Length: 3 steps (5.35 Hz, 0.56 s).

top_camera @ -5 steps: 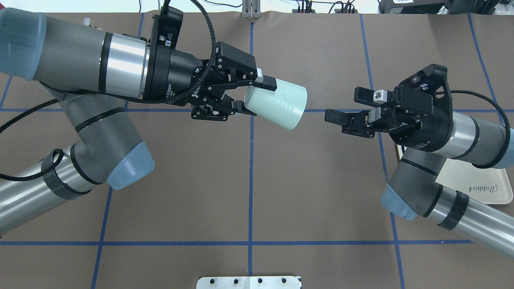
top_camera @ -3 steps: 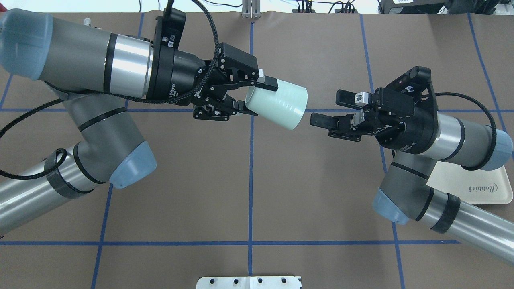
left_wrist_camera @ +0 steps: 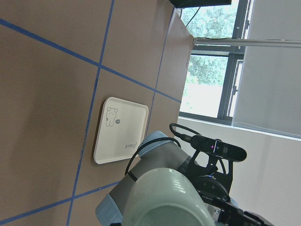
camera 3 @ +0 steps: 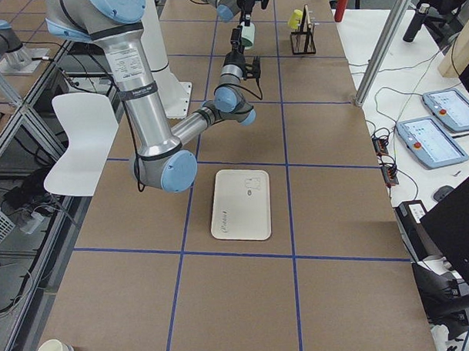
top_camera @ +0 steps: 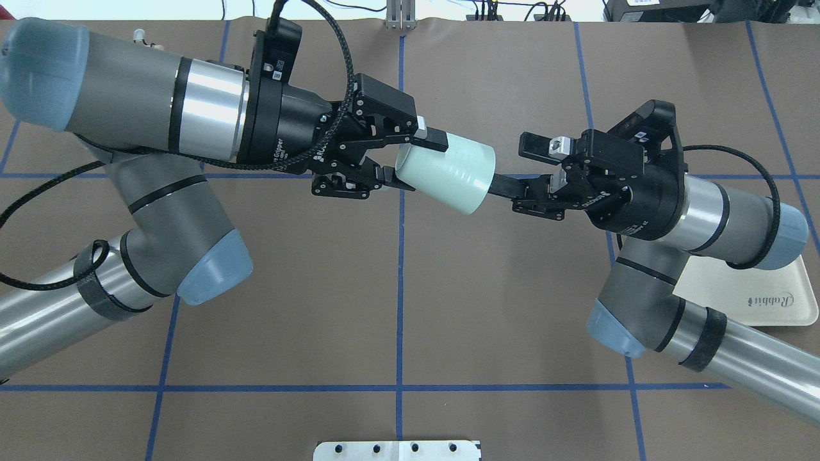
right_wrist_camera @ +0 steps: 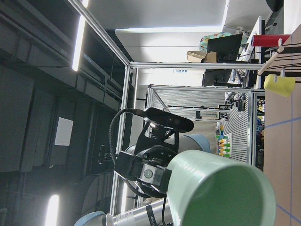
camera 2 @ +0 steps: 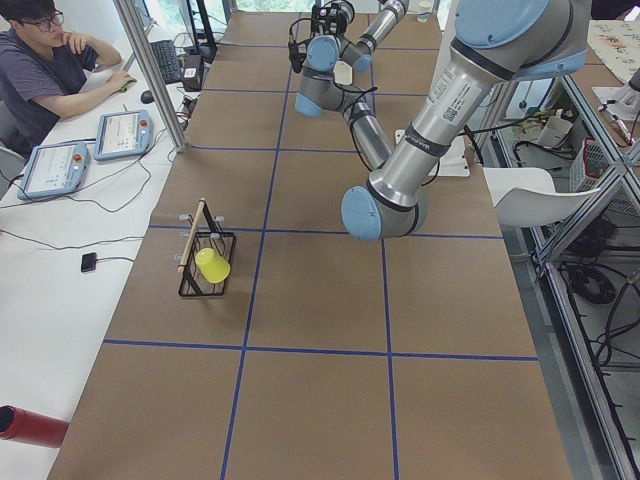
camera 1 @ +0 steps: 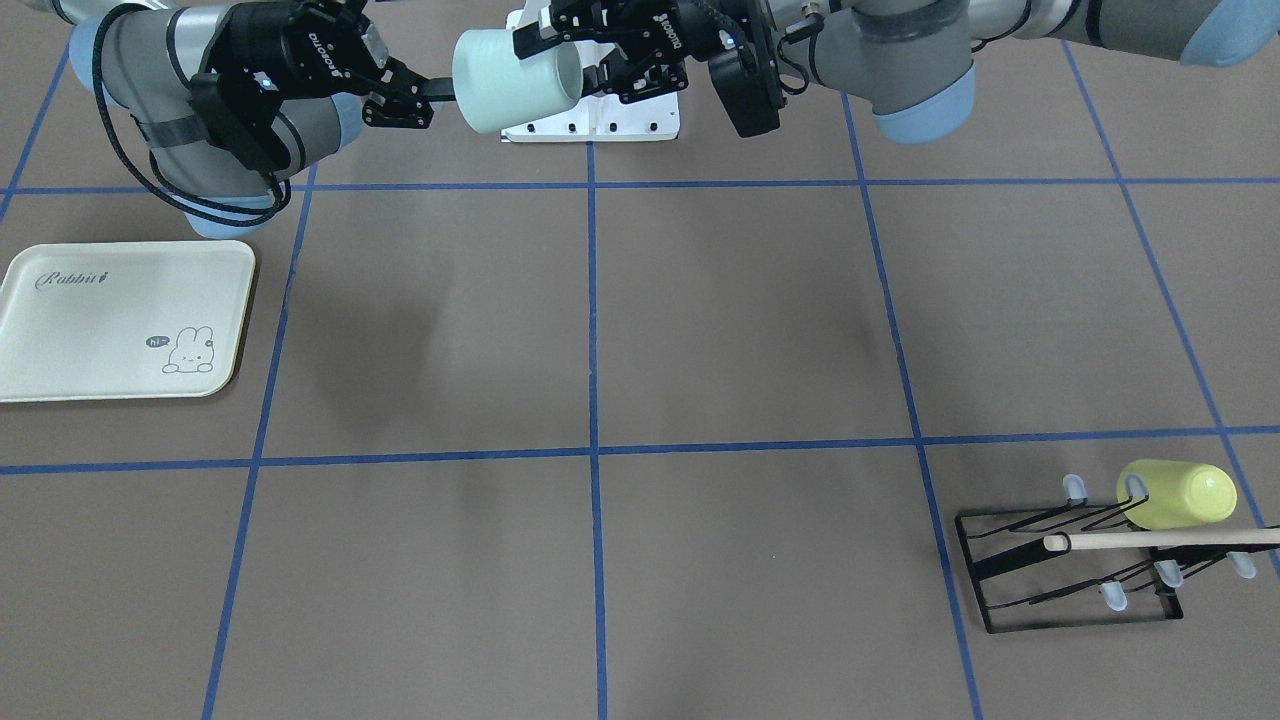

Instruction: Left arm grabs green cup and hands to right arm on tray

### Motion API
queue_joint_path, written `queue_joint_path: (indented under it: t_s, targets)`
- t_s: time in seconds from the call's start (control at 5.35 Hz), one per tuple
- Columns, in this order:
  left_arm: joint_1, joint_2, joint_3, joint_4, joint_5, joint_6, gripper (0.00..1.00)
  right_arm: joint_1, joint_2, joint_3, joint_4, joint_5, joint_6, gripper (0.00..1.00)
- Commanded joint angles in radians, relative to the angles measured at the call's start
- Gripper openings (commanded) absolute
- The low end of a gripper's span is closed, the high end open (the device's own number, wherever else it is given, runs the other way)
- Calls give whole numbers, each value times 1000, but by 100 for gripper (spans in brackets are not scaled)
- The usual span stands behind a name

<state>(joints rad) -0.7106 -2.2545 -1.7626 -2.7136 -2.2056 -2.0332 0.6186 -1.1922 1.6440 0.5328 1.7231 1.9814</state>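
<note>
My left gripper (top_camera: 418, 162) is shut on the closed end of the pale green cup (top_camera: 448, 170) and holds it on its side high above the table, mouth toward my right arm. The cup also shows in the front view (camera 1: 510, 65) and, mouth-on, in the right wrist view (right_wrist_camera: 216, 193). My right gripper (top_camera: 509, 164) is open; its lower finger reaches the cup's rim and its upper finger stands clear of it. In the front view the right gripper (camera 1: 435, 103) sits just left of the cup. The cream tray (top_camera: 769, 288) lies bare under my right arm and shows fully in the front view (camera 1: 100, 330).
A black wire rack (camera 1: 1060, 570) with a wooden bar holds a yellow-green cup (camera 1: 1175, 495) at the table's far left corner. A white mounting plate (top_camera: 397, 450) sits at my base. An operator (camera 2: 50, 60) sits beside the table.
My right gripper has moved left toward the cup, still open, and its lower finger now reaches the rim. My left arm with the cup shifted slightly right.
</note>
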Motion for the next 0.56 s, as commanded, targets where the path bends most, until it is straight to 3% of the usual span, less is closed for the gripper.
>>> queue_joint_path:
  t_s: [0.0,0.37]
  targets:
    - [8,3,-6,0,-2,1,1,4,2,0,-1,-26,8,96]
    - [17,1,-8,-2,-2,-1,1,3,22,0,-28,-45,11,95]
